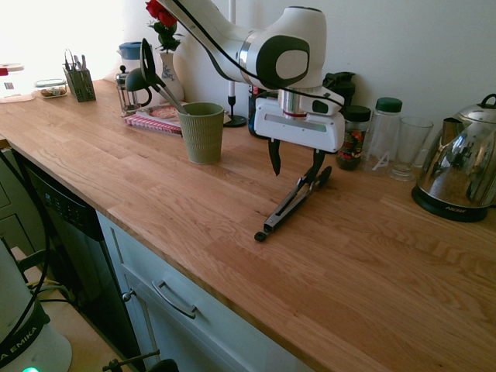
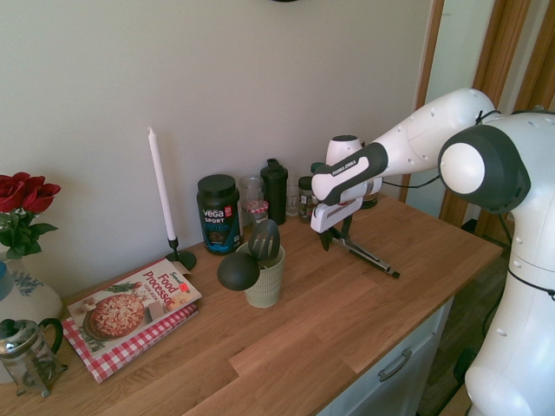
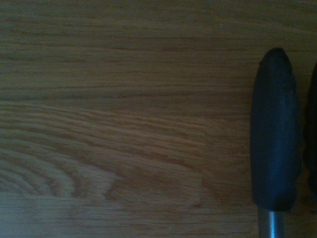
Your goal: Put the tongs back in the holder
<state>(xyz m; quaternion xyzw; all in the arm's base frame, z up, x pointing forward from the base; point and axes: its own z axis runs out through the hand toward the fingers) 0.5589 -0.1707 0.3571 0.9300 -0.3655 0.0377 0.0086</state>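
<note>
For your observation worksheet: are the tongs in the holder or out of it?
Out. The tongs lie flat on the wooden counter, apart from the green holder.

Tongs: silvery arms, black tips, lying flat on the worktop. Holder: sage-green ribbed pot, upright, well apart.

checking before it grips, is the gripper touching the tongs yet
Cannot tell. In the first exterior view the open gripper straddles the tongs; one finger overlaps the black tips, and no view shows contact or gap plainly.
</note>
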